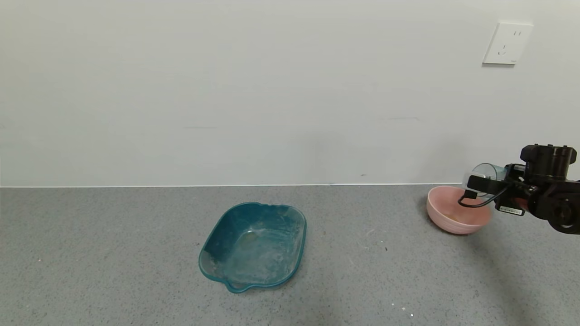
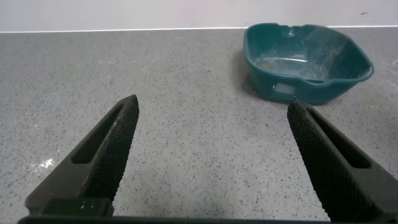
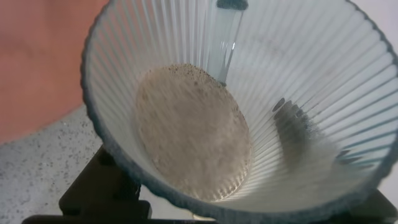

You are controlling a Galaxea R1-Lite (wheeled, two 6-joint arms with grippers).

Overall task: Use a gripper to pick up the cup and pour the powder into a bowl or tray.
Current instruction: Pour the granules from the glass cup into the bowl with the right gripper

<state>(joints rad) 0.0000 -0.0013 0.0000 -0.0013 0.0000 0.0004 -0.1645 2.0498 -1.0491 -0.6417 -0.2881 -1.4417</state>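
My right gripper [image 1: 491,181] is shut on the ribbed pale blue-green cup [image 1: 485,174] and holds it tipped on its side above the far rim of the pink bowl [image 1: 455,217], mouth toward the left. In the right wrist view I look into the cup [image 3: 298,74]; beige powder [image 3: 193,130] covers its bottom, and the bowl [image 3: 37,56] shows beside it. A pale beige patch lies inside the bowl [image 1: 448,214]. My left gripper [image 2: 211,106] is open and empty, well above the grey counter.
A teal squarish tray [image 1: 253,244] with a dusty inside sits mid-counter; it also shows in the left wrist view [image 2: 305,59]. The grey speckled counter [image 1: 113,253] ends at a white wall. A wall socket [image 1: 507,43] is at the upper right.
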